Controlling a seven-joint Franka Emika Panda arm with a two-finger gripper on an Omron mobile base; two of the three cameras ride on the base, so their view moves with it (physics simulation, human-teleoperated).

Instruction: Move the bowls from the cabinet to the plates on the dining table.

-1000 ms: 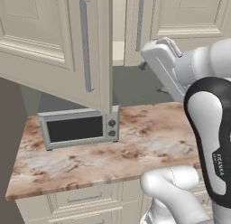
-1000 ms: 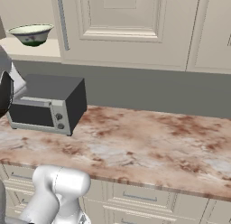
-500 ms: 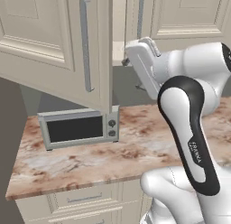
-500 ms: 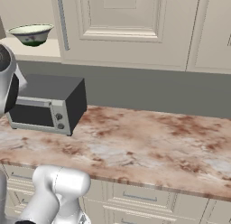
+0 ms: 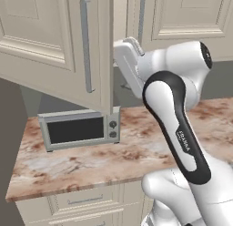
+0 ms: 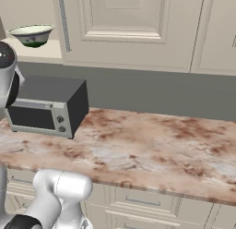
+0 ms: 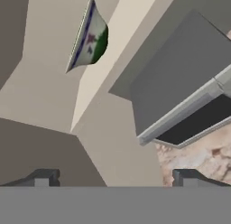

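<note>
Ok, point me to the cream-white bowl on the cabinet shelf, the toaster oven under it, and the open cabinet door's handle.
cream-white bowl (image 6: 32,35), right base view, on its outer wall below the rim.
toaster oven (image 5: 77,130), left base view, on its dark glass door.
cabinet door handle (image 5: 86,45), left base view, midway along the vertical grey bar.

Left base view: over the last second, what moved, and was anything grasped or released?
The arm swung leftward across the picture, carrying the hand toward the open cabinet. Nothing was grasped or released; the gripper is open and empty. The cream-white bowl stayed on its shelf, and the microwave and counter are unchanged.
</note>
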